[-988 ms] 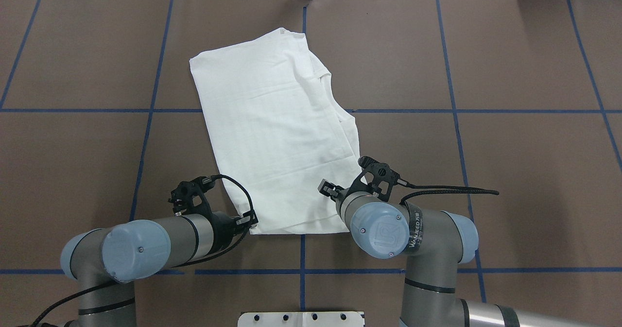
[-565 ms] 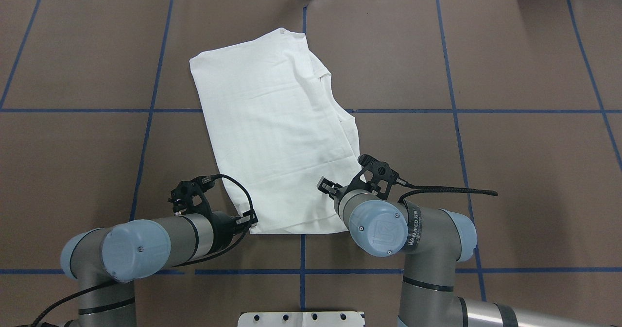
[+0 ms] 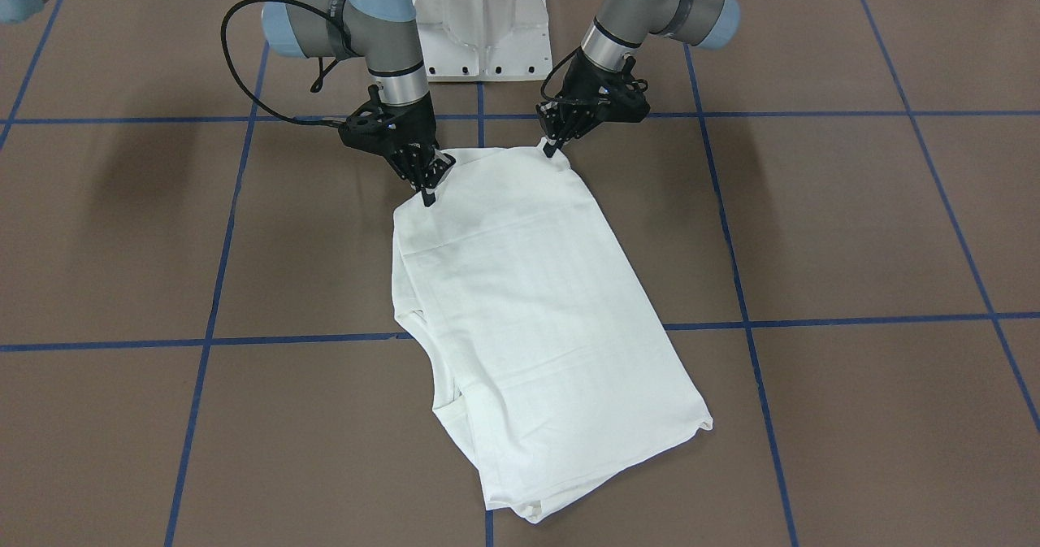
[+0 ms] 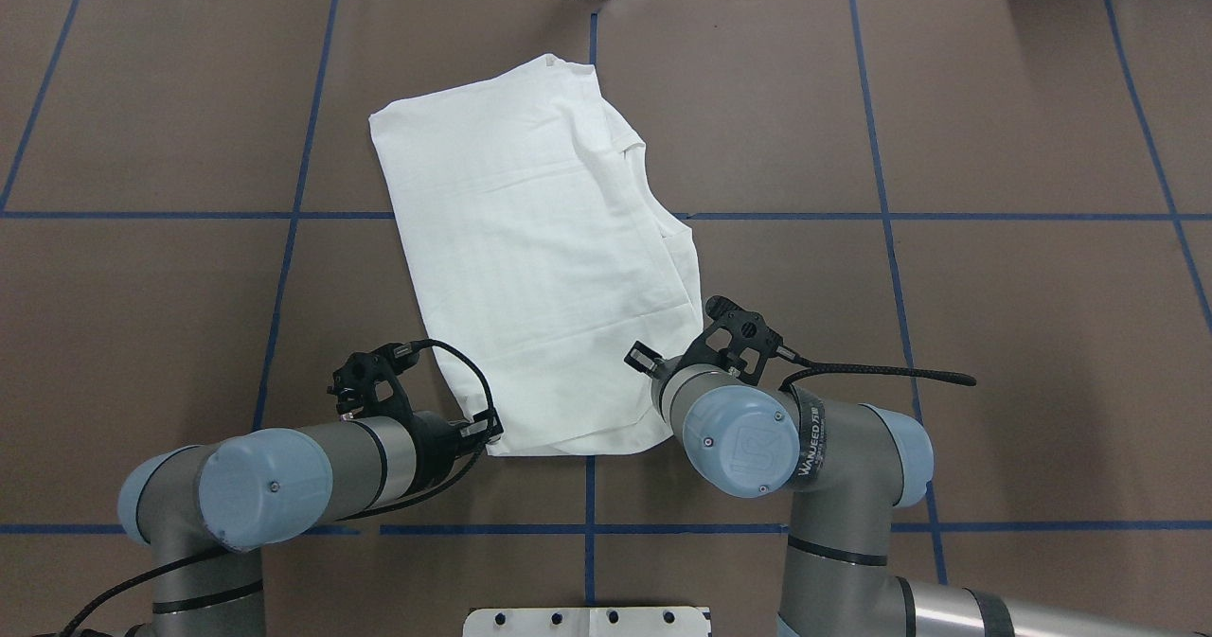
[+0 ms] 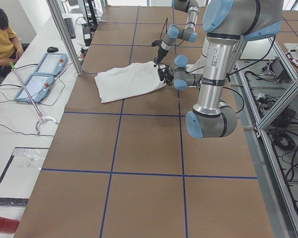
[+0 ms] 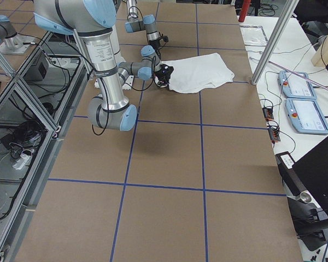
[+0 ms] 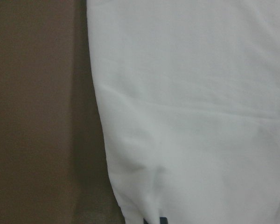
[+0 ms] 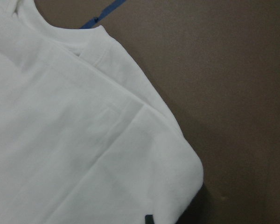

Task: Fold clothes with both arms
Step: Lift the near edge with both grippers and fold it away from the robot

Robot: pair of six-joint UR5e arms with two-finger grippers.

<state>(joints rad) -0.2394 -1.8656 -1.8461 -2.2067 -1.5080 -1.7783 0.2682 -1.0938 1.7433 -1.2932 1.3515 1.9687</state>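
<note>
Shirt (image 4: 540, 239), white, folded, flat on brown table (image 4: 994, 334), left gripper (image 3: 552, 151) pinching near left corner, right gripper (image 3: 427, 196) pinching near right corner, jaws narrow on fabric

Left pincer (image 3: 553, 149), right pincer (image 3: 427, 194) low, pinched.

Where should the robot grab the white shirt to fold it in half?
Probably at the two corners of the shirt where the left gripper and right gripper sit, one each, coming down from above. The shirt lies flat and long, so that short edge could lift over onto the far end.
</note>
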